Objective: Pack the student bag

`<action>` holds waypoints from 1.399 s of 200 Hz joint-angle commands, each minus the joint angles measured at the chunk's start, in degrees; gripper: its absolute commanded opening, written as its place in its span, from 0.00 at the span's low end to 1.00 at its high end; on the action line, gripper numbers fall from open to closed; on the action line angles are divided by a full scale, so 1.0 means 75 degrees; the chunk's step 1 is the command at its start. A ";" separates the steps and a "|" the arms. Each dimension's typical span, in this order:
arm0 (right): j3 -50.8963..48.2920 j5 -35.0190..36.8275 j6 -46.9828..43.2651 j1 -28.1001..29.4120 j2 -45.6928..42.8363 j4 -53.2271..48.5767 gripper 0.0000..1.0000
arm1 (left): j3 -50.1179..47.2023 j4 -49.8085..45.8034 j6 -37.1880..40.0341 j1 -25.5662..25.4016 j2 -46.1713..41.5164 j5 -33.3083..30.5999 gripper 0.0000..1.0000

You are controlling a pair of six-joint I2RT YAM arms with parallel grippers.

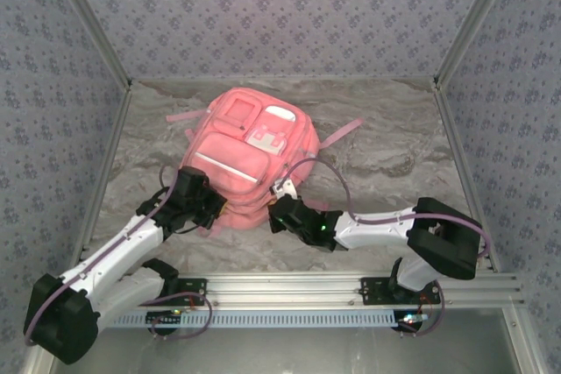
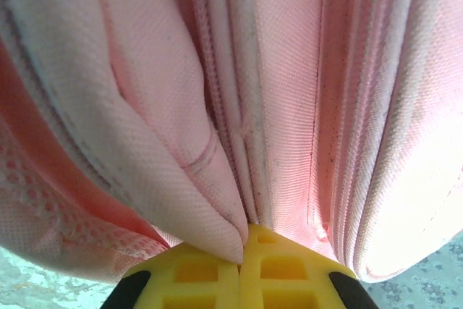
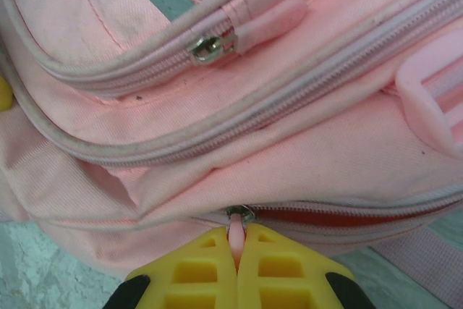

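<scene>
Left gripper (image 1: pixel 213 206) is clamped on a fold of fabric (image 2: pixel 230 231) at the near left edge of the student bag (image 1: pixel 250 142), its yellow fingers pressed together with the pink cloth pinched between them, as the left wrist view shows. The right gripper (image 1: pixel 275 209) is closed as well: in its wrist view its fingertips (image 3: pixel 237 250) meet around the pink zip pull (image 3: pixel 236 234) of the lowest zip, right below the metal slider (image 3: pixel 240 213). The bag lies flat on the marbled bench (image 1: pixel 394 155), in the middle and slightly left, front pockets facing up and its near end towards the arms, with a strap trailing off to either side. To the right of the slider a thin dark red gap (image 3: pixel 325 217) shows along the track, so this zip looks mostly open, while the pocket zip (image 3: pixel 210 47) above it is fully closed. The step in hand appears to be opening the main compartment so that things can go in: one arm anchors the cloth while the other works the pull. The next move probably calls for the right gripper to draw the pull along the curve of the track, following the seam and not tugging straight out, with the left holding the fabric taut so the soft bag does not slide or bunch and jam the slider.
</scene>
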 commanded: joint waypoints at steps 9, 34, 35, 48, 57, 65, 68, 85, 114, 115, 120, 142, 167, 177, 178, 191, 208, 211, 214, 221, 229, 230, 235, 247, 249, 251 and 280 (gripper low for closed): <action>-0.0180 0.0238 -0.0013 -0.0063 -0.0367 0.0001 0.00 | 0.0491 -0.0172 0.0248 0.0084 -0.0370 -0.0278 0.00; -0.0274 0.0256 -0.0092 -0.0172 -0.0484 -0.0034 0.00 | 0.0590 -0.0375 0.0393 0.0223 -0.0525 -0.0202 0.00; -0.0269 0.0255 -0.0094 -0.0179 -0.0486 -0.0035 0.00 | 0.0594 -0.0378 0.0400 0.0235 -0.0533 -0.0198 0.00; -0.0298 0.0234 -0.0141 -0.0252 -0.0544 -0.0036 0.00 | 0.0609 -0.0487 0.0439 0.0303 -0.0621 -0.0151 0.00; -0.0311 0.0236 -0.0183 -0.0305 -0.0565 -0.0052 0.00 | 0.0607 -0.0554 0.0451 0.0349 -0.0704 -0.0102 0.00; -0.0291 0.0220 -0.0219 -0.0358 -0.0614 -0.0065 0.00 | 0.0597 -0.0597 0.0465 0.0371 -0.0771 -0.0086 0.00; -0.0288 0.0205 -0.0234 -0.0386 -0.0617 -0.0070 0.00 | 0.0597 -0.0614 0.0471 0.0376 -0.0794 -0.0086 0.00; -0.0265 0.0132 -0.0316 -0.0529 -0.0676 -0.0114 0.00 | 0.0593 -0.0734 0.0518 0.0378 -0.0892 -0.0072 0.00; -0.0241 0.0027 -0.0378 -0.0762 -0.0718 -0.0141 0.00 | 0.0533 -0.0865 0.0557 0.0410 -0.1092 -0.0075 0.00; -0.0241 0.0023 -0.0384 -0.0773 -0.0721 -0.0135 0.00 | 0.0530 -0.0875 0.0558 0.0411 -0.1098 -0.0076 0.00; -0.0238 0.0011 -0.0399 -0.0798 -0.0727 -0.0141 0.00 | 0.0527 -0.0900 0.0565 0.0430 -0.1126 -0.0058 0.00; -0.0287 0.0019 -0.0425 -0.0898 -0.0774 -0.0165 0.00 | 0.0514 -0.1030 0.0617 0.0534 -0.1240 -0.0013 0.00; -0.0360 0.0038 -0.0446 -0.1006 -0.0978 -0.0204 0.00 | 0.0544 -0.1141 0.0670 0.0699 -0.1364 0.0058 0.00; -0.0393 0.0032 -0.0489 -0.1044 -0.1075 -0.0227 0.00 | 0.0560 -0.1160 0.0697 0.0760 -0.1380 0.0097 0.00; -0.0393 0.0032 -0.0492 -0.1048 -0.1080 -0.0225 0.00 | 0.0567 -0.1163 0.0698 0.0773 -0.1383 0.0103 0.00; -0.0415 0.0024 -0.0549 -0.1084 -0.1209 -0.0288 0.00 | 0.0607 -0.1228 0.0752 0.0829 -0.1391 0.0123 0.00; -0.0428 -0.0005 -0.0715 -0.1113 -0.1336 -0.0352 0.00 | 0.0622 -0.1277 0.0782 0.0893 -0.1421 0.0133 0.00; -0.0428 0.0002 -0.0731 -0.1122 -0.1356 -0.0368 0.00 | 0.0621 -0.1283 0.0782 0.0898 -0.1431 0.0133 0.00; -0.0434 0.0008 -0.0746 -0.1129 -0.1379 -0.0388 0.00 | 0.0621 -0.1284 0.0782 0.0912 -0.1440 0.0135 0.00; -0.0461 0.0008 -0.0764 -0.1147 -0.1418 -0.0409 0.00 | 0.0626 -0.1295 0.0793 0.0927 -0.1443 0.0145 0.00; -0.0464 0.0025 -0.0788 -0.1178 -0.1458 -0.0438 0.00 | 0.0632 -0.1309 0.0794 0.0956 -0.1445 0.0160 0.00; -0.0464 0.0029 -0.0788 -0.1174 -0.1459 -0.0448 0.00 | 0.0632 -0.1314 0.0794 0.0959 -0.1444 0.0164 0.00; -0.0474 0.0052 -0.0799 -0.1196 -0.1483 -0.0469 0.00 | 0.0644 -0.1329 0.0803 0.0973 -0.1444 0.0168 0.00; -0.0509 0.0091 -0.0825 -0.1237 -0.1529 -0.0543 0.00 | 0.0677 -0.1352 0.0828 0.0996 -0.1455 0.0185 0.00; -0.0516 0.0114 -0.0824 -0.1249 -0.1531 -0.0555 0.00 | 0.0682 -0.1354 0.0835 0.0997 -0.1455 0.0190 0.00; -0.0512 0.0129 -0.0818 -0.1260 -0.1531 -0.0570 0.00 | 0.0694 -0.1369 0.0839 0.1007 -0.1455 0.0191 0.00; -0.0610 0.0228 -0.0771 -0.1485 -0.1577 -0.0664 0.00 | 0.0762 -0.1460 0.0888 0.1033 -0.1509 0.0169 0.00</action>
